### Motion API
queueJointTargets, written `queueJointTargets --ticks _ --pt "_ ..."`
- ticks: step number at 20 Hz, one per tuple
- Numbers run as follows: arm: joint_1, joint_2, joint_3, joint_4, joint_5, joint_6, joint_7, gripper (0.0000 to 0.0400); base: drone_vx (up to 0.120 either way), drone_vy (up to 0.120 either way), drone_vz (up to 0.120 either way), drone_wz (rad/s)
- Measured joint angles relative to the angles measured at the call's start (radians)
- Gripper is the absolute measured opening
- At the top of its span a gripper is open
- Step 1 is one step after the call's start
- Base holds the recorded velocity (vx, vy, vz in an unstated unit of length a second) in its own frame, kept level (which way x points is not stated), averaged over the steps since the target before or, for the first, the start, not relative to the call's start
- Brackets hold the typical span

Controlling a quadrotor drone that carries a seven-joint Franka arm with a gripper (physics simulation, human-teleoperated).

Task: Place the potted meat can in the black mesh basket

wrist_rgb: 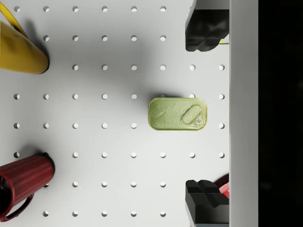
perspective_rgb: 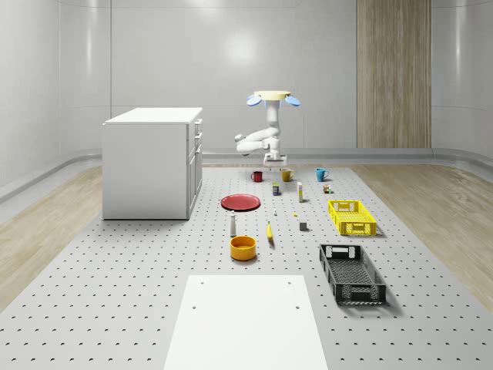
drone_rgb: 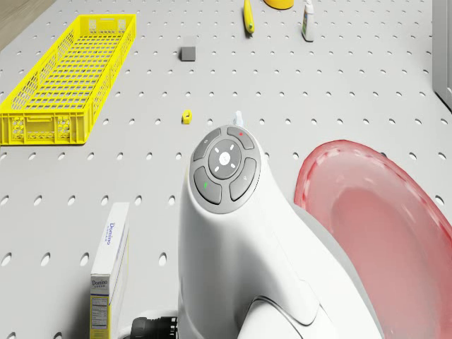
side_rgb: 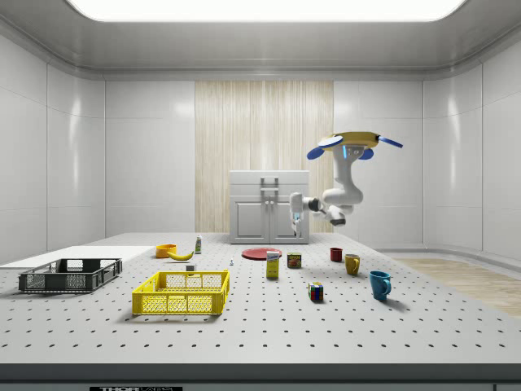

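Observation:
The potted meat can (wrist_rgb: 178,113), a small rounded-corner tin with a pale green lid, lies flat on the perforated table, directly below my gripper (wrist_rgb: 203,114). The gripper is open, with one dark finger (wrist_rgb: 204,28) on each side of the can and well above it. In the side view the gripper (side_rgb: 297,210) hangs high over the can (side_rgb: 294,260). The drone (perspective_rgb: 273,97) hovers over the far end of the table, above the mugs. The black mesh basket (perspective_rgb: 352,274) sits near the front on the whole-scene view's right, far from the can (perspective_rgb: 276,188).
A yellow mug (wrist_rgb: 19,47) and a red mug (wrist_rgb: 21,182) flank the can. A red plate (drone_rgb: 381,226) and a sugar box (drone_rgb: 109,272) lie close by. A yellow basket (perspective_rgb: 352,217), banana (perspective_rgb: 269,231), orange bowl (perspective_rgb: 243,247) and white cabinet (perspective_rgb: 152,162) also stand here.

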Motion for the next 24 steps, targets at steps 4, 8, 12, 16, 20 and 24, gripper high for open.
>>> queueJointTargets --ticks 4,8,12,16,20,24 --pt "-0.006 -0.018 0.005 0.001 0.009 0.017 0.005 0.0400 0.000 0.000 -0.120 0.000" --pt "-0.011 -0.036 0.010 0.002 0.018 0.033 0.010 0.0400 0.060 0.000 -0.120 0.000" --pt "-0.016 -0.053 0.014 0.003 0.026 0.049 0.015 0.0400 0.000 0.000 -0.120 0.000" --pt "-0.021 -0.069 0.018 0.005 0.034 0.064 0.019 0.0400 0.000 0.000 -0.100 0.000" --pt "-0.021 -0.091 -0.011 0.010 0.011 0.094 0.018 0.0400 0.000 0.000 0.000 0.000" --pt "-0.021 -0.113 -0.055 0.019 -0.026 0.129 0.014 0.0400 0.000 0.000 0.000 0.000"
